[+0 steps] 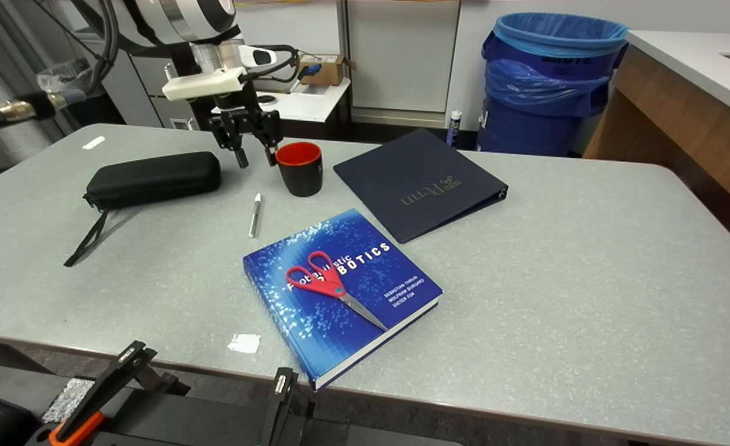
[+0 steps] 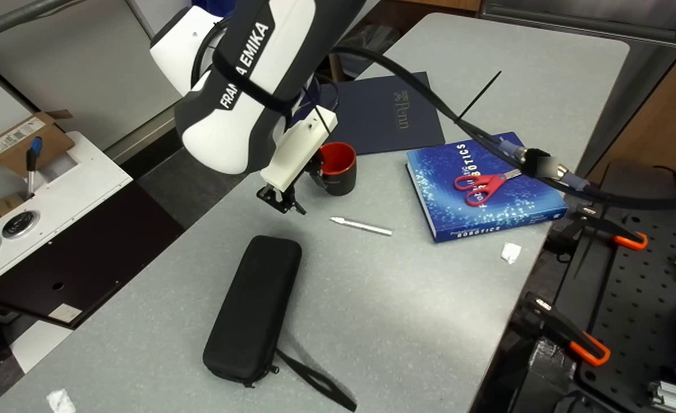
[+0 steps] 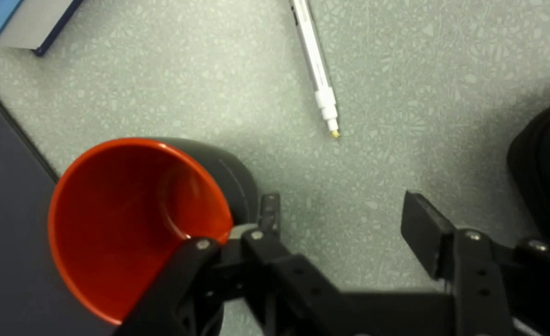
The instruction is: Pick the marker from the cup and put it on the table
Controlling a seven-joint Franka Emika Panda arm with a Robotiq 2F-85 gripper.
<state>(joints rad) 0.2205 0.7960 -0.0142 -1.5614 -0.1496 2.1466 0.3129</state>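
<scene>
The marker is a thin whitish stick lying on the grey table; it also shows in an exterior view and at the top of the wrist view, its tip pointing toward the gripper side. The cup is dark outside and red inside, and stands upright; it also shows in an exterior view and at the left of the wrist view. No object shows inside it. My gripper is open and empty beside the cup; in the wrist view one finger is close against the cup's side.
A black pouch with a strap lies on the gripper's other side. A dark blue binder lies by the cup. A blue book with red scissors on it lies near the marker. A blue bin stands behind the table.
</scene>
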